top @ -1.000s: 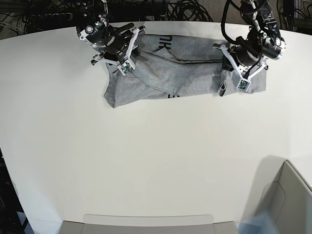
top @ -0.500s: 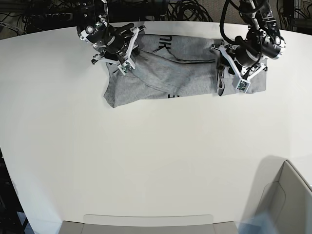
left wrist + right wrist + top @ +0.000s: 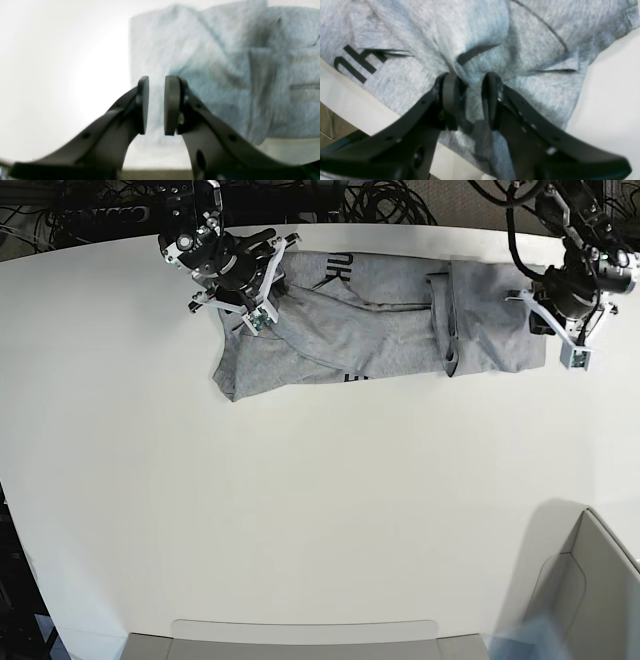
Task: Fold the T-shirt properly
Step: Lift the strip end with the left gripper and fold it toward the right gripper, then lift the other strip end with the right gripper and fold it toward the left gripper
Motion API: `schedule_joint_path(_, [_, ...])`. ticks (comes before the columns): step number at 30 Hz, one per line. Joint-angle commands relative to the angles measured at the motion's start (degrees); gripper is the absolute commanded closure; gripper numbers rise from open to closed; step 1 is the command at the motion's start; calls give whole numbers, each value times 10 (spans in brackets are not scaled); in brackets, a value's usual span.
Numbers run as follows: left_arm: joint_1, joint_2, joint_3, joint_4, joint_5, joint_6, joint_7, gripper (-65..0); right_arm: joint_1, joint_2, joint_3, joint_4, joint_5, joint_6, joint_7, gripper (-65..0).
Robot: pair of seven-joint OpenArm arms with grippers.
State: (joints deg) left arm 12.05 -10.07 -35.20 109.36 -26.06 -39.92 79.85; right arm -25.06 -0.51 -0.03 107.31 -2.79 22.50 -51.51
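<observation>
While the T-shirt (image 3: 370, 320) lies crumpled along the upper edge of the white surface (image 3: 300, 510), the right fingers (image 3: 467, 100) stand part open above its cloth. The left fingers (image 3: 156, 106) stand narrowly apart, empty, beside the hem. Better regrasp a corner, then pull both ends flat.
</observation>
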Motion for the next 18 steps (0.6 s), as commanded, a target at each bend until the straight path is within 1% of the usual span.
schedule_joint_path(1, [-10,-4,-3,-3,-4,-1,1,-104,3,-2,-1,17,8,2,5,-186])
schedule_joint_path(4, [-35,-4,-3,-22,-4,-1,1,-103,3,-4,-1,32,8,2,5,-186])
schedule_joint_path(6, [-37,-4,-3,-32,-4,-1,1,-103,4,-10,0,45,8,2,5,-186])
schedule_joint_path(9, [-38,-4,0,-55,-3,-1,1,-103,4,-11,1,62,8,2,5,-186])
schedule_joint_path(11, [-38,-4,1,-87,4,-1,-24,-104,4,-12,1,75,8,2,9,-186])
schedule_joint_path(14, [-38,-4,18,-131,42,-1,-61,-105,-7,-27,3,88,8,2,60,-186])
schedule_joint_path(16, [-37,-15,40,-142,58,-1,-65,-103,-17,-29,-1,96,8,2,94,-186])
schedule_joint_path(18, [-36,-17,48,-139,58,-1,-64,-103,-20,-34,-6,101,16,3,112,-187])
